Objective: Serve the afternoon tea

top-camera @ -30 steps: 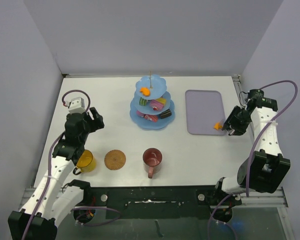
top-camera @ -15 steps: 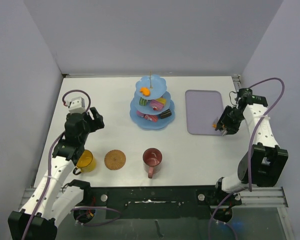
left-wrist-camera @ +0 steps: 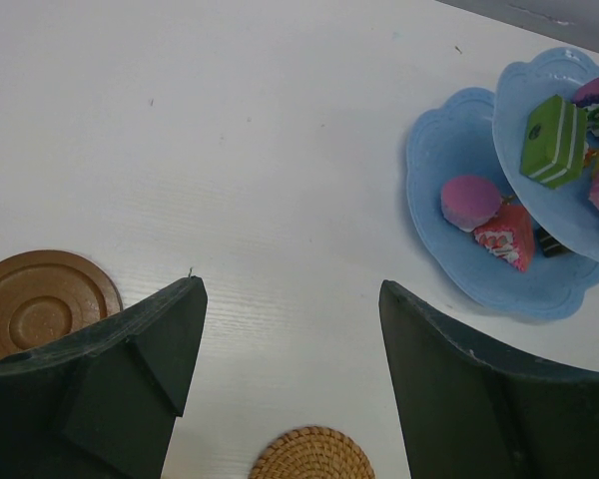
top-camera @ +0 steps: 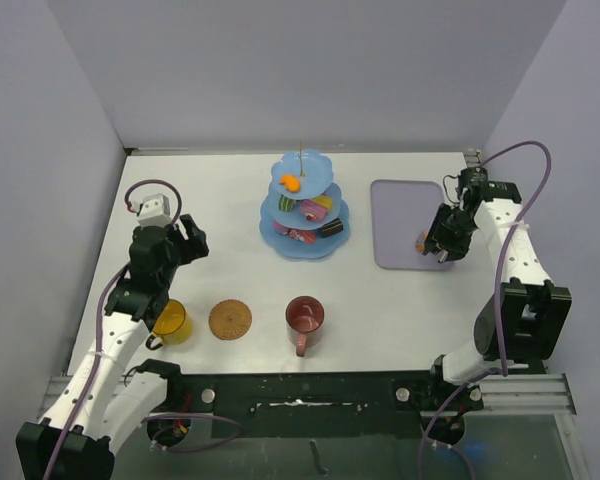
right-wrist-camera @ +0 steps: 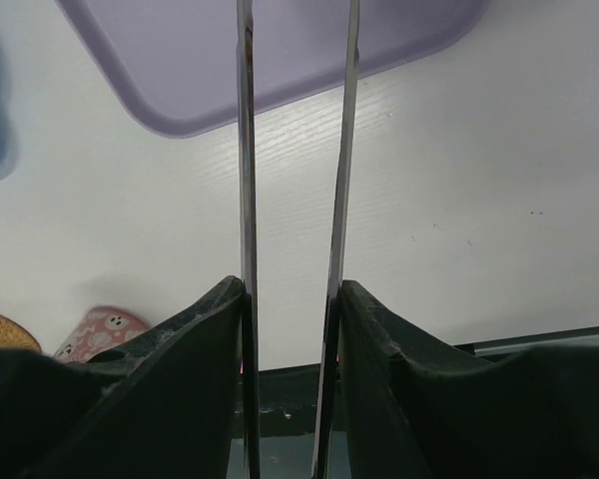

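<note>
R claw (right-wrist-camera: 292, 297) clenched on thin metal tongs (right-wrist-camera: 246, 150), both arms pinched btwn its fingers. Small orange pastry (top-camera: 421, 240) sits at tongs' tip, over near part of lilac tray (top-camera: 405, 200). L claw (left-wrist-camera: 290, 289) wide open, empty, above counter (left-wrist-camera: 180, 120), near yellow mug (top-camera: 170, 322). Blue stand (top-camera: 315, 250) mid-counter w/ cakes.

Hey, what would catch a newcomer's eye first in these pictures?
The blue three-tier stand, loaded with bright toy cakes, stands centre back. Next, the right gripper clamping thin tongs over the lilac tray's right edge, an orange bit at their tip. A yellow mug and a red mug sit near the front.
</note>
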Robot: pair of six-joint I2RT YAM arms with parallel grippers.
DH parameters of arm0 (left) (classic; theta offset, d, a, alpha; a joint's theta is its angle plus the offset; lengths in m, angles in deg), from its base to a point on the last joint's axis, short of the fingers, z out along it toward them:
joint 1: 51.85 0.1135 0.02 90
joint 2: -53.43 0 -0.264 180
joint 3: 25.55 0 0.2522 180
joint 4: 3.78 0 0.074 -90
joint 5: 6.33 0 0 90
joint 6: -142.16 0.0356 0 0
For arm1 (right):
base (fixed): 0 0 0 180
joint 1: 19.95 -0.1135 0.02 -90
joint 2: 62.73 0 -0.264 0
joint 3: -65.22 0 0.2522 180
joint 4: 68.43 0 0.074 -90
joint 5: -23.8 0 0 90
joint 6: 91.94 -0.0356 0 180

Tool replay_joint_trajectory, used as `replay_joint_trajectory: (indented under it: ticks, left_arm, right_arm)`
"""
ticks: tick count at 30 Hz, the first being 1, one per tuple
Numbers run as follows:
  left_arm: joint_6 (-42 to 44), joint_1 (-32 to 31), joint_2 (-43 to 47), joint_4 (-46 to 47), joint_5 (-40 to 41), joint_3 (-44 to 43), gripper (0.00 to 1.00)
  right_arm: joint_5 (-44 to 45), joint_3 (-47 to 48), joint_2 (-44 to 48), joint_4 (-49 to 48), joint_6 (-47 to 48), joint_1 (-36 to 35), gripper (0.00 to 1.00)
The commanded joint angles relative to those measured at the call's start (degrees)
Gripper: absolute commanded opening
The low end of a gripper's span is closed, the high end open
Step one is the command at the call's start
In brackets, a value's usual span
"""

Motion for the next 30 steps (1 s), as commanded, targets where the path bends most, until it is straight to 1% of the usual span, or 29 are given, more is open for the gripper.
replay_joint_trajectory:
  ticks: [1,10,16,21,30]
  left_arm:
    - [0.9,-0.2,0.4,2.6,-1.0,-1.9,0.69]
    - [1.7,-0.1,0.0,3.1,-1.8,-1.7,0.69]
    - [1.2,-0.1,-0.3,3.4,-2.7,-1.5,0.69]
    - [1.3,-0.1,0.1,2.9,-2.4,-1.5,0.69]
    - [1.4,-0.1,-0.2,2.7,-1.7,-2.1,0.69]
  right_arm:
    - [0.8,2.3,0.8,-0.6,0.6,0.9,0.39]
    - [0.3,1.5,0.2,-1.2,2.0,0.7,0.41]
    - [3.2,2.5,-1.5,-0.6,3.7,0.4,0.41]
    - [3.8,3.8,-3.0,-0.2,4.4,-0.2,0.41]
    - [2.6,4.8,-4.0,0.0,4.2,-1.9,0.41]
